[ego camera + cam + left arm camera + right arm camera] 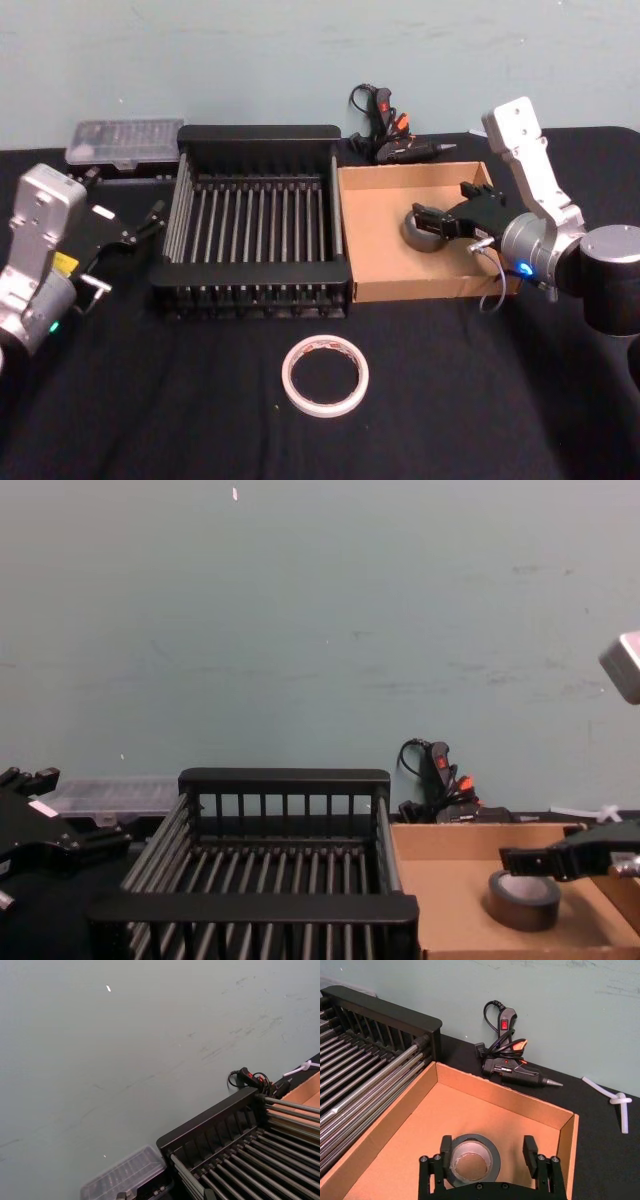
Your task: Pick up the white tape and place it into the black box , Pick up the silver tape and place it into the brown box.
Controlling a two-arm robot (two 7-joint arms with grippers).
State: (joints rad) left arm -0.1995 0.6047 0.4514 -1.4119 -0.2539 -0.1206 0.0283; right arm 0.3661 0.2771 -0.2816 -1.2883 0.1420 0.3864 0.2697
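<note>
**Silver roll down in cardboard box; white ring outstanding**

My right gripper point(487, 1157) hangs over the shallow brown cardboard box point(375, 235), jaws spread, one finger on each side of the small thick grey-silver tape roll point(470, 1157), which lies flat on the box floor. Whether the near finger touches the roll I cannot tell. My left gripper point(140, 228) sits idle beside the black slatted plastic crate point(250, 135), jaws apart. The large thin white tape ring point(325, 375) lies on the black tabletop in front of the crate, untouched.

Risk: lifting off skewed could snag the roll and drag it along the box floor.
</note>
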